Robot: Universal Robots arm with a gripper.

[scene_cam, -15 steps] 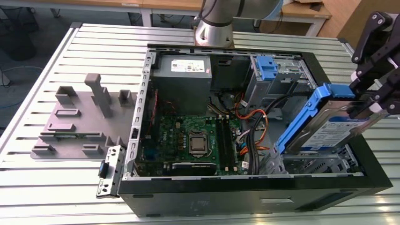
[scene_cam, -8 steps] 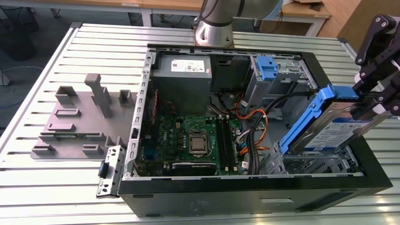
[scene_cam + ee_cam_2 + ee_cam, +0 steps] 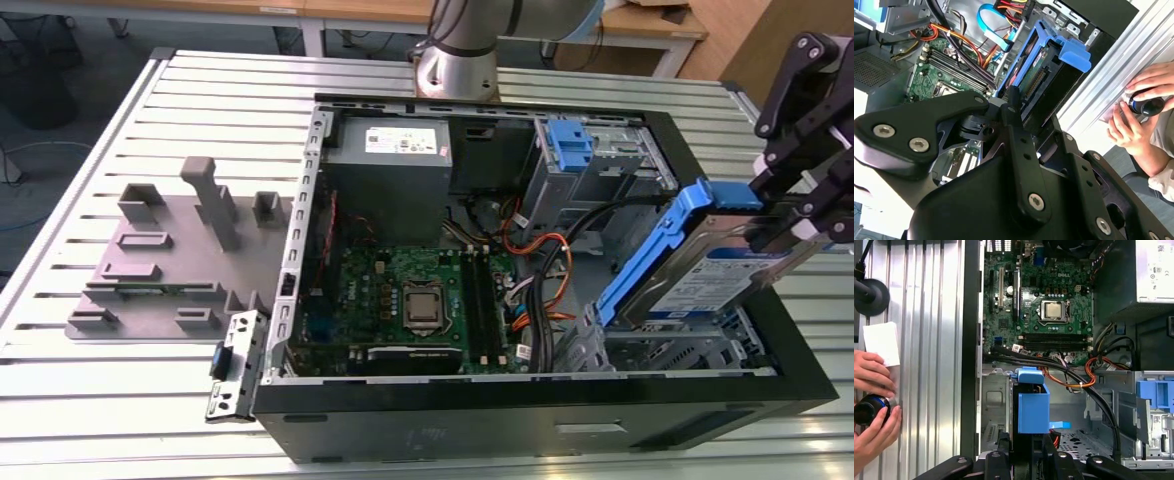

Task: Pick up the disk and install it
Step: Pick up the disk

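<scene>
disk (image 3: 701, 280): held tilted, label up, lower end dipping into the open computer case (image 3: 534, 395) at the exterior view's right, upper end raised above the case wall
jaws: closed on the disk's raised end, clamping it from both sides
drive bay (image 3: 674, 352): metal, directly below the disk
motherboard (image 3: 400, 300): flat in the case, apart from the disk
person's hands (image 3: 871, 374): on the slatted tabletop (image 3: 200, 80) outside the case, around a small dark round object (image 3: 869, 409)

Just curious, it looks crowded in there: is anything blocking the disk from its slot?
Nothing visible does. The gripper holds the disk tilted over the metal bay; black cables pass beside it, not across.
</scene>
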